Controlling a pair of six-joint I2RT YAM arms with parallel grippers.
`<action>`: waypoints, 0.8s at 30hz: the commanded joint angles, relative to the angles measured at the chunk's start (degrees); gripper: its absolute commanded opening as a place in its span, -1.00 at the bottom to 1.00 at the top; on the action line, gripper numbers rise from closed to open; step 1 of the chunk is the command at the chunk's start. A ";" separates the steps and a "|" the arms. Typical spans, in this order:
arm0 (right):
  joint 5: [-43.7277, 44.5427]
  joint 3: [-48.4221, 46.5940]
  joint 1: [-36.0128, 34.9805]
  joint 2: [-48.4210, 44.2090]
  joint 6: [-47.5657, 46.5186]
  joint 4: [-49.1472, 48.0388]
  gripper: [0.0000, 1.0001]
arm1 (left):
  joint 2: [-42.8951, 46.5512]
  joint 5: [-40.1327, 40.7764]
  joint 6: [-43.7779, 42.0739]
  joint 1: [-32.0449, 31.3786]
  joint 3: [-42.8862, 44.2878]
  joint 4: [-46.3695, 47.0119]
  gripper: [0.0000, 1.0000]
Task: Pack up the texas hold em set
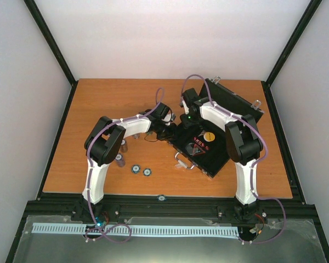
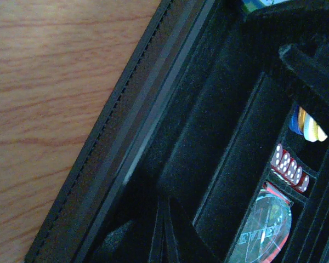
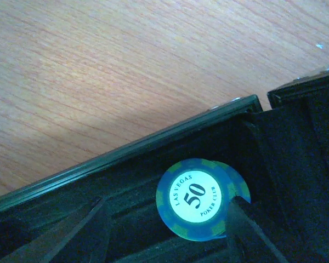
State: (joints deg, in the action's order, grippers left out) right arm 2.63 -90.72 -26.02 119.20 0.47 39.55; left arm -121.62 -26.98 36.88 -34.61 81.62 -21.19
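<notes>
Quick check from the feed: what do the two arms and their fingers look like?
Left arm and right arm: white tube-like links, bulky black joints, a purple cable clipped along each. Small green light near the right wrist. Fingers are plain black, tapered.

Orange-brown wooden table (image 1: 98, 104), white walls (image 1: 170, 38), black frame posts (image 1: 50, 41), white ribbed strip (image 1: 153, 230) along near edge
</notes>
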 commanded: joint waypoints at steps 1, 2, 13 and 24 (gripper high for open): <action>1.34 -0.65 -0.08 -2.05 -1.37 1.02 0.20 | -0.69 1.92 -0.33 0.29 -1.32 -3.28 -0.99; 2.13 -0.37 -0.07 -2.19 -1.86 1.05 0.22 | -0.79 1.90 -0.32 0.31 -1.30 -3.24 -0.98; 5.07 0.90 -1.12 0.19 -4.82 0.53 0.31 | -1.01 1.42 -0.41 0.33 -1.56 -3.12 -0.98; 17.89 0.05 -6.32 5.62 -9.39 1.23 0.52 | -2.07 -0.01 -0.16 0.71 1.60 -4.07 -0.98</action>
State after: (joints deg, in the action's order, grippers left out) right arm 14.09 -90.30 -30.74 121.97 -6.66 39.68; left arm -121.64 -27.46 36.88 -34.39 81.84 -21.34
